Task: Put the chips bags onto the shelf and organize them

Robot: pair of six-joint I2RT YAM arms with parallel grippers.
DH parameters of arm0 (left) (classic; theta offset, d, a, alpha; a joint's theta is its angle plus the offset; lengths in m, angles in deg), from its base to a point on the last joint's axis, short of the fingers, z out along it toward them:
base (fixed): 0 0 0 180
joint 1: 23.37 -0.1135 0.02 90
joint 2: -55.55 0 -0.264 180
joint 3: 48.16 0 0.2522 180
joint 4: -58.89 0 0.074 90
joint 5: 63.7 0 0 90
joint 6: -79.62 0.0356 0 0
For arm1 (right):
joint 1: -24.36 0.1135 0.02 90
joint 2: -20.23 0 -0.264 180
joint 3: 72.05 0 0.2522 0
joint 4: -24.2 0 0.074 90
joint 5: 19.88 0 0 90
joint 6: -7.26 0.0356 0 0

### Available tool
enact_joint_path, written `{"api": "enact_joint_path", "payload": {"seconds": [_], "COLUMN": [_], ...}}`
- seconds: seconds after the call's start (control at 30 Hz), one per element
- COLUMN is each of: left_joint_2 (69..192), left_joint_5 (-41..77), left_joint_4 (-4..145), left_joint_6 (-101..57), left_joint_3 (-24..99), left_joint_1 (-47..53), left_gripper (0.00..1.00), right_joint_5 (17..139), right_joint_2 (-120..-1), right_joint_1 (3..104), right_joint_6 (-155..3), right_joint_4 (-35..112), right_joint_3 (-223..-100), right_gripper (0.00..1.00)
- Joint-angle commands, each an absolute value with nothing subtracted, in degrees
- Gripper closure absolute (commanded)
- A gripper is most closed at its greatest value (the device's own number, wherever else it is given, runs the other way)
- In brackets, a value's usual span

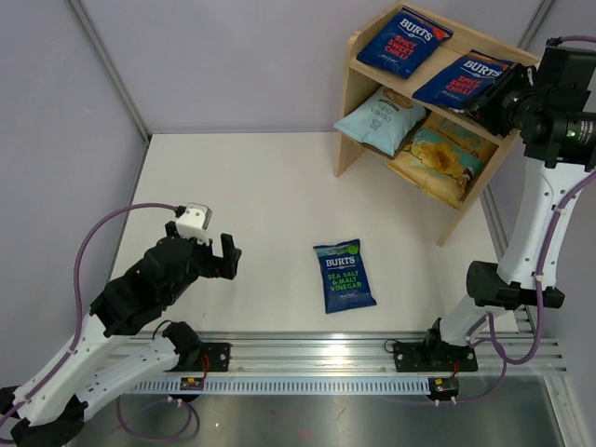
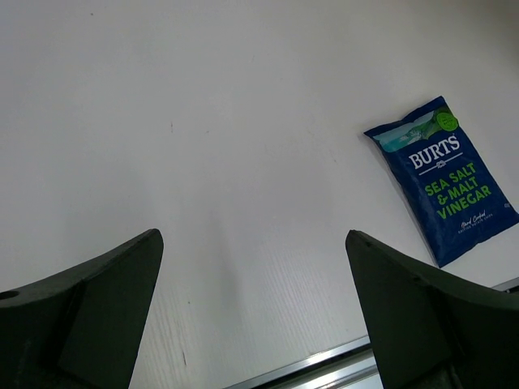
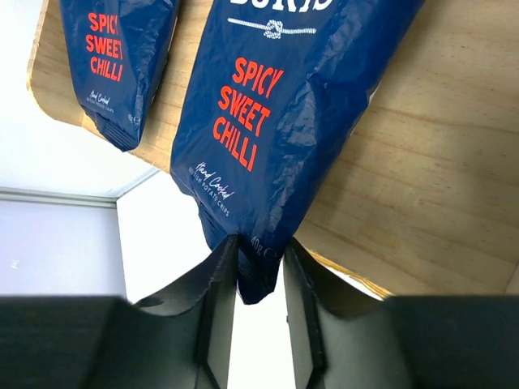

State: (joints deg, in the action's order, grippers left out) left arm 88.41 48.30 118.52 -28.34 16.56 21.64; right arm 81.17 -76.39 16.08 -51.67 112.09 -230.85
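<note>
The light wood shelf [image 1: 357, 70] stands at the back right. On its top tier lie two dark-blue red-lettered Burts bags, one on the left [image 1: 402, 39] and one on the right [image 1: 463, 79]. On the lower tier are the pale-blue bag [image 1: 380, 119] and the yellow-and-teal bag [image 1: 436, 158]. My right gripper [image 1: 494, 101] is at the right bag's edge. In the right wrist view the gripper [image 3: 259, 251] is shut on that bag's bottom corner [image 3: 276, 105], which sticks out past the top board's edge. The green-lettered Burts bag [image 1: 344, 275] lies flat on the table, also in the left wrist view [image 2: 444, 180]. My left gripper [image 1: 203, 244] is open and empty, well to its left.
The white table [image 1: 242, 186] ends at a metal rail [image 1: 307, 349] along the near edge, where both arm bases are bolted. Grey walls close the left and back sides. The shelf stands close to the right wall.
</note>
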Motion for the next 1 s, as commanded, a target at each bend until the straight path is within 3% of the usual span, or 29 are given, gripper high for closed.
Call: {"api": "enact_joint_path", "payload": {"seconds": [0.0,0.37,0.97], "left_joint_2": [88.68,88.42,88.95], "left_joint_5": [46.78,46.87,45.99], "left_joint_4": [115.28,115.28,114.93], "left_joint_6": [-27.43,-27.26,-26.82], "left_joint_3": [16.05,15.79,15.79], "left_joint_1": [21.63,21.71,21.71], "left_gripper": [0.01,0.01,0.01], "right_joint_5": [79.96,85.14,88.05], "right_joint_2": [-74.69,-76.80,-82.78], "right_joint_1": [15.74,15.74,13.90], "right_joint_6": [-53.91,-52.16,-52.94], "right_joint_4": [111.97,105.74,104.50], "right_joint_3": [-231.27,-227.76,-230.83], "right_gripper": [0.66,0.76,0.78]}}
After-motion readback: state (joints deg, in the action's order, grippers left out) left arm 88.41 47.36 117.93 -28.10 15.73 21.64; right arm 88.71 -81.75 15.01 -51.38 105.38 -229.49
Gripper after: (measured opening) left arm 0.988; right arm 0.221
